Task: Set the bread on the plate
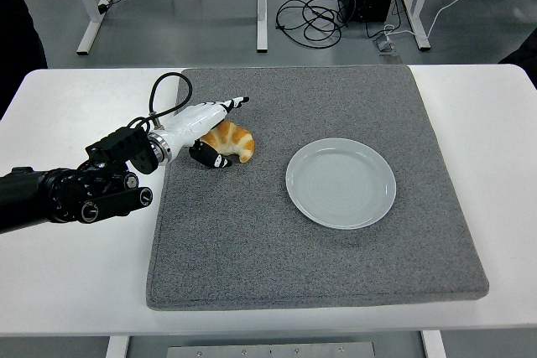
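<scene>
A golden croissant, the bread (232,141), lies on the grey mat, left of its middle. An empty pale plate (340,182) sits to its right, about a hand's width away. My left hand (211,127) reaches in from the left and sits over the croissant's left side. Its white-and-black fingers (228,105) stretch out above the bread, and the black thumb (210,157) is below it. The hand is still spread around the bread, not closed on it. The right arm is out of view.
The grey mat (294,274) covers most of the white table (75,274). Cables and desk legs are on the floor beyond the table's far edge.
</scene>
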You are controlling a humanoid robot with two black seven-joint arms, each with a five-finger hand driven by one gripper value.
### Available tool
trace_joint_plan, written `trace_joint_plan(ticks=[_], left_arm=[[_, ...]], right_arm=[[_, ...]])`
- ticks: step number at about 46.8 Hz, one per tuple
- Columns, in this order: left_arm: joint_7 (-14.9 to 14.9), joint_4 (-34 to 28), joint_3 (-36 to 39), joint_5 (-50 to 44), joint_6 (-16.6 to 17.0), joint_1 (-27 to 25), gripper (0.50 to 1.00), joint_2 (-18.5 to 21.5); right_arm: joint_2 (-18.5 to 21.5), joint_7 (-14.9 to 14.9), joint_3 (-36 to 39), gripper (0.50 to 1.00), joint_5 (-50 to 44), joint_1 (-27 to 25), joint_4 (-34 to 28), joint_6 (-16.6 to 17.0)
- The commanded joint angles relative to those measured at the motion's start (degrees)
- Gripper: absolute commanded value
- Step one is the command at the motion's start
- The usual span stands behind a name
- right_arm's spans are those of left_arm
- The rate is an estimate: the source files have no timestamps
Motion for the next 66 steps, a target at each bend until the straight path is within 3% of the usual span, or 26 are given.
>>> trace_joint_plan(ticks=[1,7,30,37,40,43,66], left_arm=[[-0.02,0.34,-0.02,-0.06,-0.01,0.21,0.972,0.01],[-0.02,0.43,-0.2,-0.06,0.17,0.13,0.91,-0.43],[-0.02,1.4,-0.29,-0.77,0.61,0.3,0.895,-1.66],[-0.02,1.84,-0.37,-0.85,0.78,0.65,0.795,-2.45],[-0.02,1.84,-0.37,-0.85,0.78,0.83,0.676,-2.45],[0.07,1.84,-0.37,-0.94,0.7,0.83,0.5,-2.45],[-0.37,1.75,-1.52,-2.0,0.34,-1.72,0.5,-1.66]], right_arm=[[0.0,0.01,-0.02,1.0,0.0,0.0,0.0,0.0],[0.0,0.01,0.07,1.0,0.0,0.0,0.0,0.0],[0.0,0.01,-0.02,1.0,0.0,0.0,0.0,0.0],[0.0,0.01,-0.02,1.0,0.0,0.0,0.0,0.0],[0.0,0.01,0.07,1.0,0.0,0.0,0.0,0.0],[0.0,0.01,-0.02,1.0,0.0,0.0,0.0,0.0],[0.0,-0.07,-0.02,1.0,0.0,0.0,0.0,0.0]])
